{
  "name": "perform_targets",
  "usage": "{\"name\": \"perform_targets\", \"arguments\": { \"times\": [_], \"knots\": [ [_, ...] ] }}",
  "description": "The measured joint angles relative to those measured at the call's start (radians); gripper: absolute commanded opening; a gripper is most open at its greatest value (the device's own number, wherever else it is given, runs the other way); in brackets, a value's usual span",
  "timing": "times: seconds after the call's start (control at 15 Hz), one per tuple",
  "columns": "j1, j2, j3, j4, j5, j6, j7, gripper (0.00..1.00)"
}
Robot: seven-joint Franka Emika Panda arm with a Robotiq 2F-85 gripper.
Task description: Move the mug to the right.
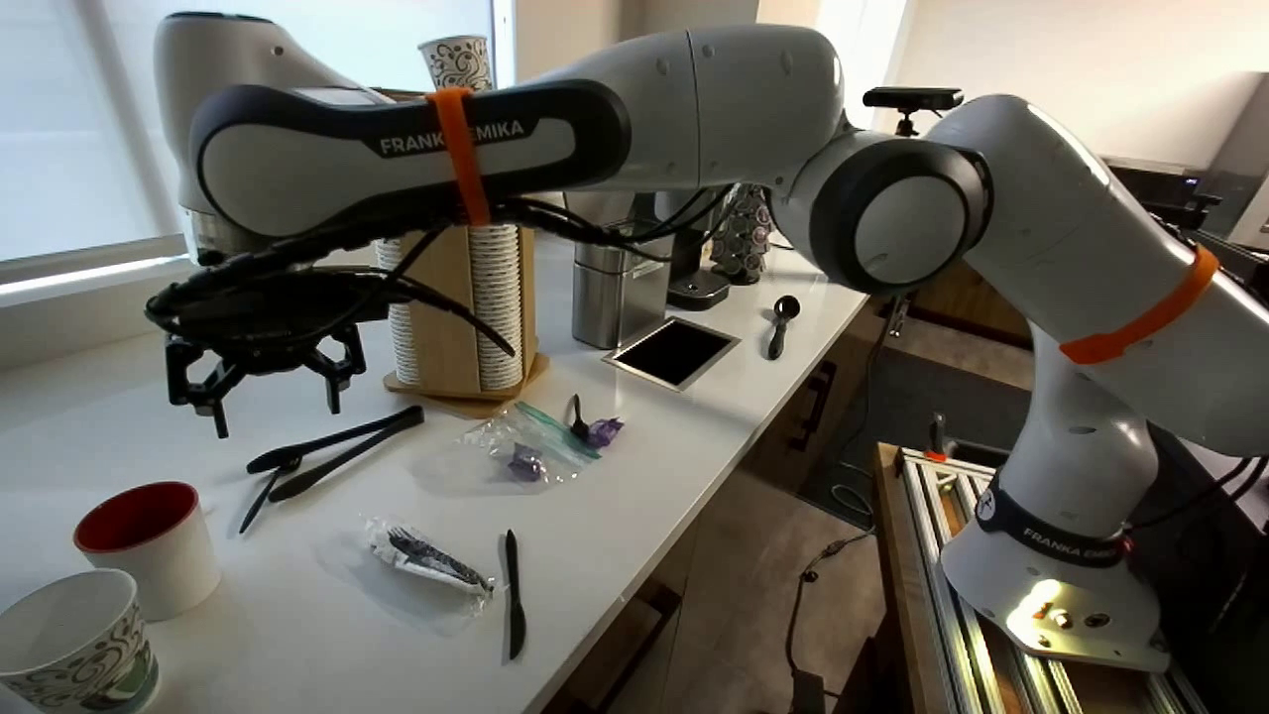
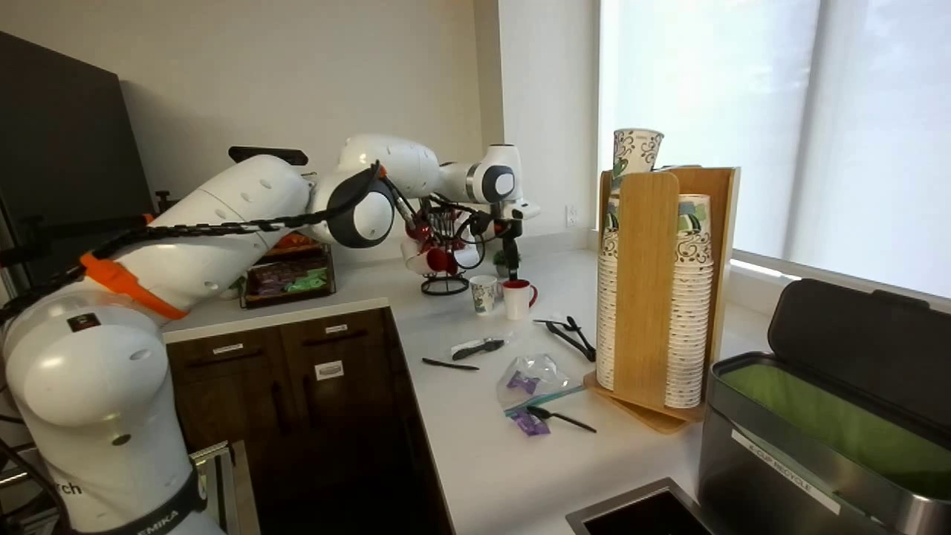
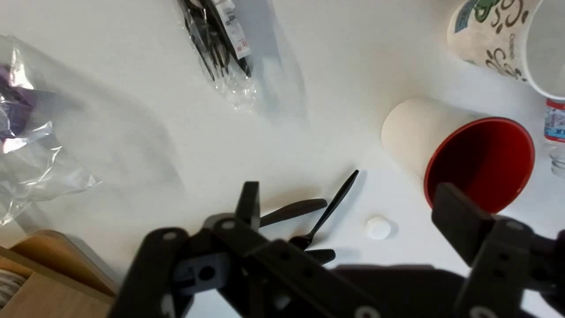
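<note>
The mug, white outside and red inside, stands upright on the counter in both exterior views (image 1: 173,570) (image 2: 516,303). Its red handle shows only in an exterior view (image 2: 533,295). In the wrist view the mug (image 3: 463,154) is at the right, its rim partly covered by one finger. My gripper (image 1: 278,416) is open and empty, its fingers pointing down. It is above the counter, higher than the mug and apart from it. In the wrist view the wide gap between the fingertips (image 3: 348,198) lies over the counter beside the mug.
A patterned paper cup (image 1: 74,654) stands close beside the mug. Black utensils (image 1: 337,451) lie below the gripper near a white cap (image 3: 378,227). Wrapped cutlery (image 1: 426,560), a knife (image 1: 513,595), a plastic bag (image 1: 525,461) and a wooden cup holder (image 1: 451,317) are farther along.
</note>
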Motion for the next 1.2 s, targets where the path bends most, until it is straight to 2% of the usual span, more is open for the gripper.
{"name": "perform_targets", "arguments": {
  "times": [0.13, 0.47, 0.6, 1.2],
  "knots": [
    [0.001, 0.004, -0.003, 0.000, 0.000, 0.048, 0.013, 1.00],
    [0.021, 0.070, -0.012, 0.001, -0.015, 0.298, 0.064, 1.00],
    [0.031, 0.099, -0.011, 0.003, -0.015, 0.359, 0.063, 1.00],
    [0.034, 0.121, -0.003, 0.007, -0.015, 0.375, 0.054, 1.00]
  ]
}}
